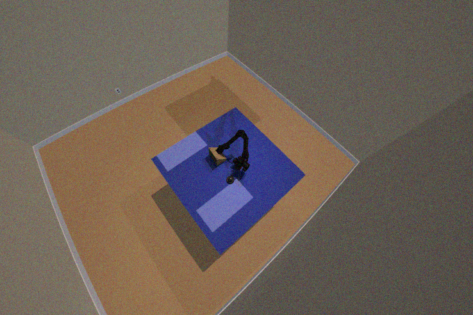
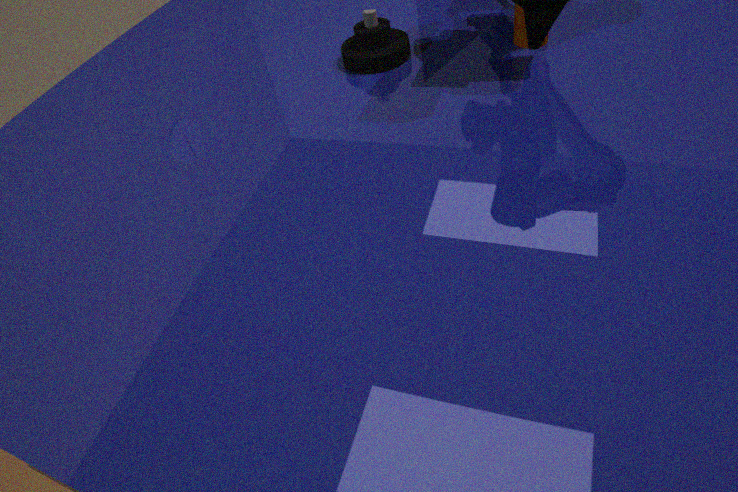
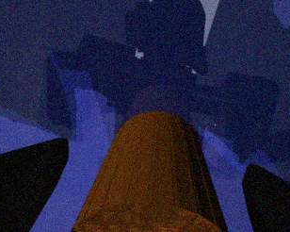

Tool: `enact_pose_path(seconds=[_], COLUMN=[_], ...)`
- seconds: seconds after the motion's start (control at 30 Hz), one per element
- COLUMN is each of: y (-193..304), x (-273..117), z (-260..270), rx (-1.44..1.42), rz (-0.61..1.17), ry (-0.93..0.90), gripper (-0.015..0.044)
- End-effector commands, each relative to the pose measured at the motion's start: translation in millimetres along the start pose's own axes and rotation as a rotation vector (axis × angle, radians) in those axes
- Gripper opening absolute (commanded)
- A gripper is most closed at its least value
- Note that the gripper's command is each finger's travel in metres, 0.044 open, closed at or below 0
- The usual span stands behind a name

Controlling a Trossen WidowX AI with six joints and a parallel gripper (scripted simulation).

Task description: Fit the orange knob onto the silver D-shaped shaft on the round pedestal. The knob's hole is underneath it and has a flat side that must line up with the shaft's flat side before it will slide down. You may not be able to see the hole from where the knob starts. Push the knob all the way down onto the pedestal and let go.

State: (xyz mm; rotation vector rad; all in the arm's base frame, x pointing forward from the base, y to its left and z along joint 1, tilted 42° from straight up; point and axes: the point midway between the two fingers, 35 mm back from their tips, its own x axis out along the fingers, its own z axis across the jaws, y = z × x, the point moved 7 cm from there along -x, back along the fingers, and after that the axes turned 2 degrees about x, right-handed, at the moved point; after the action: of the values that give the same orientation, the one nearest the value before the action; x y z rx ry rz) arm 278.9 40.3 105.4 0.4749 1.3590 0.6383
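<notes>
Knob not yet fitted; gripper open around it

Location: the orange knob (image 2: 520, 29) (image 3: 153, 165) stands upright on the blue counter (image 1: 274, 163) (image 2: 266, 290) (image 3: 89, 123), apart from the round pedestal (image 1: 227, 181) (image 2: 376, 55). The pedestal sits near the counter's middle, well in from all four corners. From the top the knob cannot be picked out beneath the arm (image 1: 245, 146), whose wrist hangs between the pedestal and the counter's right-hand corner.

Tool: the gripper (image 1: 241, 163) (image 2: 531, 41) (image 3: 156, 161) is open and grips nothing. Its fingers flank the knob, with a visible gap on either side in the wrist view.

Fitting: the silver D-shaped shaft (image 1: 230, 178) (image 2: 369, 18) is bare above the pedestal. Its flat side cannot be made out, nor can the knob's hole.

Progress: the reach to the knob appears nearly complete; the grasp is the step in hand. Outstanding are the grip, the lift, the carry, the alignment of the flats, the push down onto the pedestal and the release. Uneven finger contact could turn or tip the knob, in the inspector's judgement.
</notes>
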Motion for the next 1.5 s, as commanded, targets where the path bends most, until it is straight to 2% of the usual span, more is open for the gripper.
enact_pose_path(seconds=[0.0,0.17,0.33,0.53,1.47], y=[0.1,0.1,0.1,-2.2,-9.8], x=[0.6,0.6,0.6,-5.7,-84.1], z=[0.0,0.0,0.0,5.1,17.3], rx=[0.003,0.003,0.003,-0.056,-0.026], rz=[0.003,0.003,0.003,-0.008,-0.022], ry=[-0.001,-0.001,-0.001,-0.039,-0.016], gripper=[0.0309,0.0177,0.0144,0.0,0.0])
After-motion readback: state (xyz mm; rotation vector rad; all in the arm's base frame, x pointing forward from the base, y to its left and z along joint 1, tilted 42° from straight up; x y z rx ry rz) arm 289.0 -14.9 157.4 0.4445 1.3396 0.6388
